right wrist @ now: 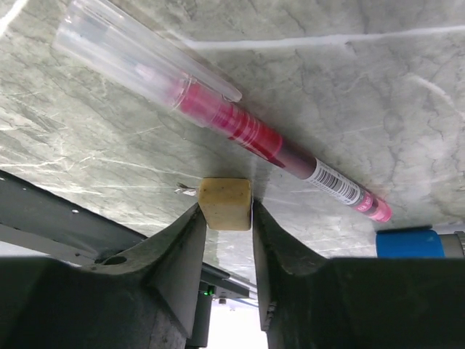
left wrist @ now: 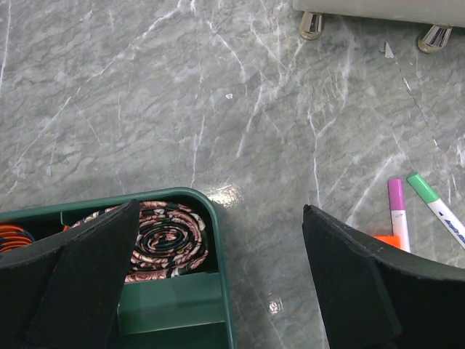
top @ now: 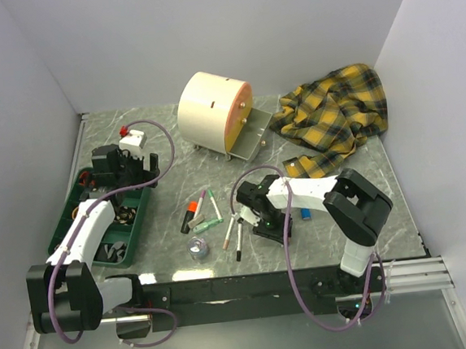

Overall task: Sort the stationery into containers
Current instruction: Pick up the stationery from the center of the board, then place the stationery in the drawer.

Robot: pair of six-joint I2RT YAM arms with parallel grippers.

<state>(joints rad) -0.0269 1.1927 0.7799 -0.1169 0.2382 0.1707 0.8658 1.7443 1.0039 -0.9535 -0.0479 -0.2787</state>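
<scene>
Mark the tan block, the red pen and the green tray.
tan block [right wrist: 226, 204]: right wrist view, front face.
red pen [right wrist: 254, 134]: right wrist view, mid barrel.
green tray [left wrist: 168, 192]: left wrist view, far rim.

R gripper [right wrist: 226, 220] closed on tan block [right wrist: 226, 203], fingers touching both sides. Red pen [right wrist: 243, 129] w/ clear cap lying diagonal just beside block. Blue item [right wrist: 405, 243] nearby, partly cut off.

You had bright, even light from overhead. Glare spotted the marble tabletop [left wrist: 145, 109] just ahead of the left gripper [left wrist: 218, 211]; the tan block [right wrist: 226, 200] between the fingertips of the right gripper [right wrist: 226, 209] was sharp.
</scene>
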